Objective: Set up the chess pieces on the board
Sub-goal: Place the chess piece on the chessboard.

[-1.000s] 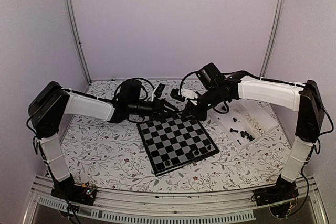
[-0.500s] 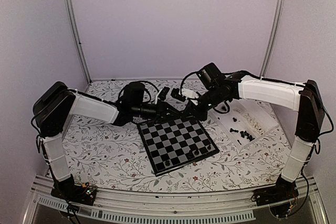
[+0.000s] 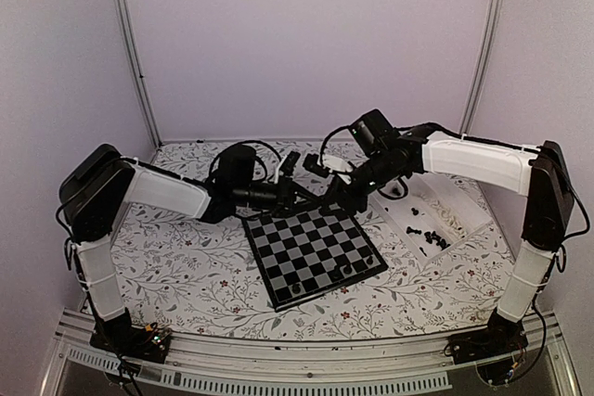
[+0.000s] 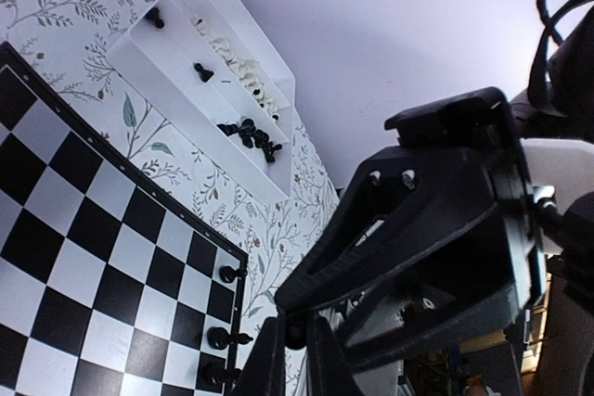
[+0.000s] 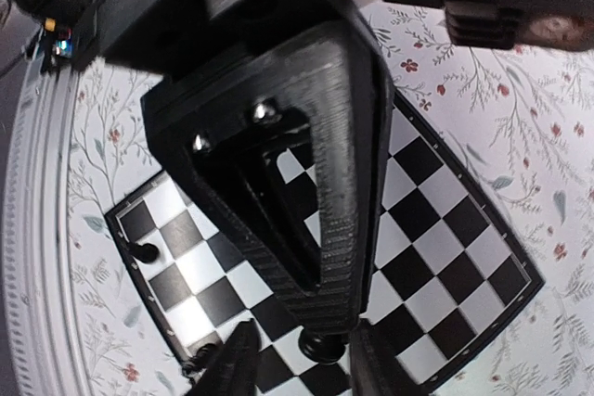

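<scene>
Both grippers meet tip to tip above the far edge of the board [image 3: 306,243]. In the left wrist view my left gripper [image 4: 295,348] is shut on a small black chess piece [image 4: 295,331]. My right gripper [image 5: 306,356] stands open around that same piece [image 5: 323,348], its fingers [image 5: 232,364] clear of it on both sides. Seen from above, the left gripper [image 3: 314,194] and the right gripper [image 3: 342,190] hang over the board's back border. Three black pieces [image 3: 345,269] stand along the board's near right edge.
A white tray [image 3: 457,194] lies right of the board, holding several black pieces [image 3: 432,236] and cream ones [image 3: 453,220]. The floral tablecloth [image 3: 186,266] surrounds the board. Metal frame posts [image 3: 130,44] rise at the back corners.
My left arm has reached right to the right gripper and shut its jaws on the black piece. The right gripper's jaws have parted from that piece.
</scene>
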